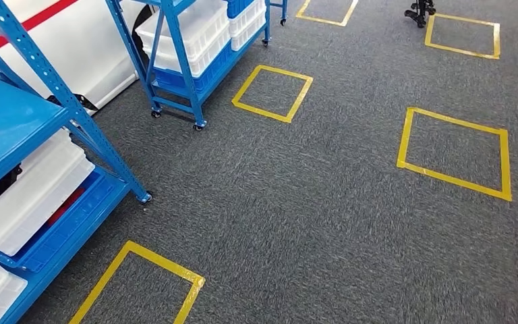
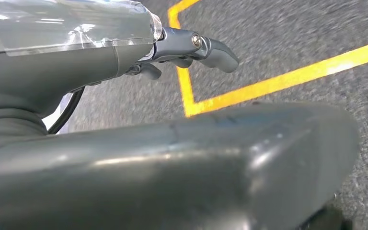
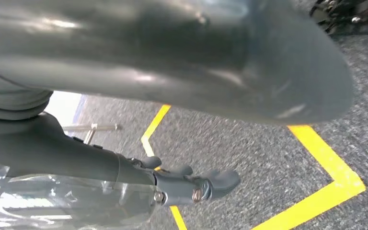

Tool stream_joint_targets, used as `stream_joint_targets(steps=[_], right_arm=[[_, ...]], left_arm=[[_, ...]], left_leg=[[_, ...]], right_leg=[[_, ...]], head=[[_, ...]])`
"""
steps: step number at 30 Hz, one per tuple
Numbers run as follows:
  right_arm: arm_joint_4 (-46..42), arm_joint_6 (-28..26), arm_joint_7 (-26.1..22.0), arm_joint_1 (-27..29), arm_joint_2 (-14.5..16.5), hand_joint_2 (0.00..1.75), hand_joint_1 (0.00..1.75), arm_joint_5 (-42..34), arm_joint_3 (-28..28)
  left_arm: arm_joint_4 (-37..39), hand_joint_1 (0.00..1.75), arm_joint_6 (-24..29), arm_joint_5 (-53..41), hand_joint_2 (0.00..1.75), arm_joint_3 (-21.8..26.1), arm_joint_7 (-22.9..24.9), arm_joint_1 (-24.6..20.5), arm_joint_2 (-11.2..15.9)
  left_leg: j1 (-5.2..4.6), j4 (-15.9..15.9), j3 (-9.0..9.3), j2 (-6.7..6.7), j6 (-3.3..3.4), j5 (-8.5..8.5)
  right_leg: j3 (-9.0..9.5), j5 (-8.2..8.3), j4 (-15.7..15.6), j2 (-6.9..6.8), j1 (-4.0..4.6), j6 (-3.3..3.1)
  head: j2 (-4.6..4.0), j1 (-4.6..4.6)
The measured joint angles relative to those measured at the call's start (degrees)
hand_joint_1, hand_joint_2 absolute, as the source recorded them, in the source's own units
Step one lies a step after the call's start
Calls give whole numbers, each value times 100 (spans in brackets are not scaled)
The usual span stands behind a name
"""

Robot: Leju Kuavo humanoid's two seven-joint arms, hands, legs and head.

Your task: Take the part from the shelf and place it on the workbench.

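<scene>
Two blue shelf units stand along the left of the head view: the near shelf [image 1: 20,128] and, further off, a wheeled shelf [image 1: 182,61]. Both carry white bins [image 1: 34,196] stacked over blue trays; which of these holds the part cannot be made out. Five yellow tape squares [image 1: 272,93] mark the grey carpet [image 1: 310,223]. The left hand [image 2: 191,50] hangs over a yellow tape corner, fingers stretched out and holding nothing. The right hand [image 3: 191,184] likewise appears empty, fingers loosely extended, though the picture is blurred.
</scene>
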Motion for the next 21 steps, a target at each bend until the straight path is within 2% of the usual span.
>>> stream_joint_targets(steps=[1,2,3,4,5,6,8,9,10,12,13,14,16,17,18,19,21], right_arm=[[1,11,17,17,-10,0,0,2,0],[2,19,34,30,-17,0,0,3,0],[4,28,64,37,-22,0,0,3,0],[5,41,112,38,-25,0,0,4,0],[5,56,172,34,-27,0,0,2,-1],[6,75,236,31,-27,0,0,-9,-4],[9,100,311,33,-27,0,0,-55,-26],[12,103,316,35,-27,0,0,-87,-43],[15,95,292,31,-27,0,0,-116,-62],[19,66,188,10,-27,0,0,-150,-91],[19,47,105,1,-27,0,0,-154,-102],[19,30,11,-2,-26,0,0,-148,-110],[22,2,-206,5,-22,0,0,-120,-121],[23,-10,-307,8,-13,0,0,-102,-122],[25,-22,-396,9,-5,0,0,-86,-123],[26,-36,-466,9,3,0,0,-72,-123],[27,-57,-543,6,8,0,0,-43,-123]], left_arm=[[0,0,8,-1,0,0,-4,-3,-1],[0,0,10,-2,0,0,-4,-4,-1],[0,0,4,-1,0,0,11,1,-1],[0,0,-15,2,0,0,56,15,-1],[0,0,-54,4,0,1,140,36,0],[0,0,-133,5,0,1,291,62,5],[0,0,-372,4,0,6,744,114,27],[0,0,-509,4,0,11,994,143,42],[0,0,-630,4,0,21,1203,177,57],[0,0,-779,5,0,44,1422,254,90],[0,0,-806,5,0,59,1441,284,107],[0,0,-802,6,0,76,1406,297,121],[0,0,-727,-1,0,113,1227,287,138],[0,0,-666,-13,0,126,1095,279,142],[0,0,-595,-27,0,134,955,276,143],[0,0,-520,-44,0,138,813,278,143],[0,0,-396,-79,0,141,589,281,144]], left_leg=[[-3,448,-217,132,-17,-224],[0,876,-425,192,-28,-401],[1,1169,-569,219,-32,-487],[0,1234,-599,234,-25,-454],[-5,1032,-494,257,-7,-307],[-17,623,-277,323,26,-93],[-74,-234,167,566,123,220],[-102,-465,281,648,164,280],[-123,-547,310,668,194,281],[-109,-577,312,534,235,311],[-89,-609,328,470,259,335],[-67,-638,341,407,285,364],[-51,-649,335,281,315,395],[-53,-632,316,210,320,397],[-54,-609,303,132,317,391],[-53,-582,294,51,311,381],[-48,-528,287,-73,292,357]], right_leg=[[-5,-7,2,-71,17,-21],[-8,-15,7,-147,35,-33],[-8,-26,14,-225,52,-42],[-7,-40,24,-301,67,-48],[1,-57,35,-371,80,-50],[16,-75,45,-438,91,-48],[55,-115,59,-552,117,-25],[70,-130,62,-601,125,-3],[83,-141,62,-650,129,21],[110,-163,60,-706,126,79],[104,-209,106,-613,116,108],[46,-316,251,-465,104,133],[-274,-693,927,-144,72,164],[-492,-880,1361,-86,63,173],[-671,-976,1697,-66,55,183],[-761,-951,1837,-60,49,190],[-706,-712,1645,-47,36,195]], head=[[0,-1],[0,-1],[0,0],[0,-1],[0,-1],[0,0],[-1,1],[-1,1],[0,1],[0,-1],[0,-1],[0,-1],[0,1],[0,1],[0,1],[0,1],[0,1]])
